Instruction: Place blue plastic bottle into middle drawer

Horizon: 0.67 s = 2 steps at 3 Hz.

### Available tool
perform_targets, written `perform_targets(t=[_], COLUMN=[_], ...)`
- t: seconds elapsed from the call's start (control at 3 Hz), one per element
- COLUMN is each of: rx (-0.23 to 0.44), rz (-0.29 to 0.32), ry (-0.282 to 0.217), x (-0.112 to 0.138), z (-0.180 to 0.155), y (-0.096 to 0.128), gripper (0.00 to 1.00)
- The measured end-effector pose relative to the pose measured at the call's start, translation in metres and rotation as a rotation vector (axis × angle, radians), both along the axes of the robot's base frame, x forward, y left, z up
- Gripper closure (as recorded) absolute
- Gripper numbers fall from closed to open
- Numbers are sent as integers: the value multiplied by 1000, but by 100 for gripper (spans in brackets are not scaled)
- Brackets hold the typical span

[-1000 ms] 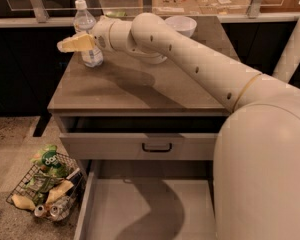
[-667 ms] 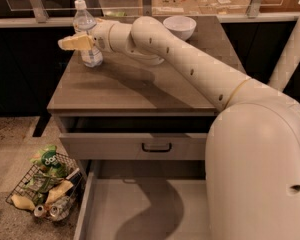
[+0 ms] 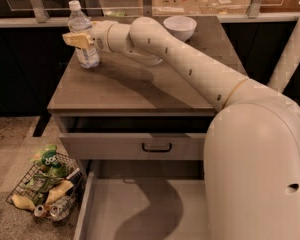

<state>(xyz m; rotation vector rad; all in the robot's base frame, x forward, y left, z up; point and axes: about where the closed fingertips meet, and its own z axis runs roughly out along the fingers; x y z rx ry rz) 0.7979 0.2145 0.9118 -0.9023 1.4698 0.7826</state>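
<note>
The blue plastic bottle (image 3: 80, 20), clear with a white cap and a pale label, stands upright at the back left corner of the cabinet top (image 3: 120, 89). My gripper (image 3: 76, 40) is at the bottle's middle, reaching in from the right, its tan tip crossing the front of the bottle. The middle drawer (image 3: 110, 204) is pulled wide open at the bottom of the view and shows a plain pale grey floor under my arm's shadow. Nothing lies in the part I can see.
A white bowl (image 3: 180, 26) sits at the back of the cabinet top. The drawer above (image 3: 125, 146), with a small black handle (image 3: 156, 147), is slightly out. A wire basket of rubbish (image 3: 47, 186) stands on the floor at left. My arm fills the right side.
My gripper stays at the bottle's middle, barely shifted. The bottle has shifted slightly to the left and the drawers have not moved.
</note>
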Motion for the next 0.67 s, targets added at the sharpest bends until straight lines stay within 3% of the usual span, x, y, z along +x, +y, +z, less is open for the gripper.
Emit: perform_targets(t=[0.33,0.67], rx=[0,1], rz=[4,8], ry=[1,2], x=[-1,-2], z=[-1,-1], y=[3,6], gripper=[87,100])
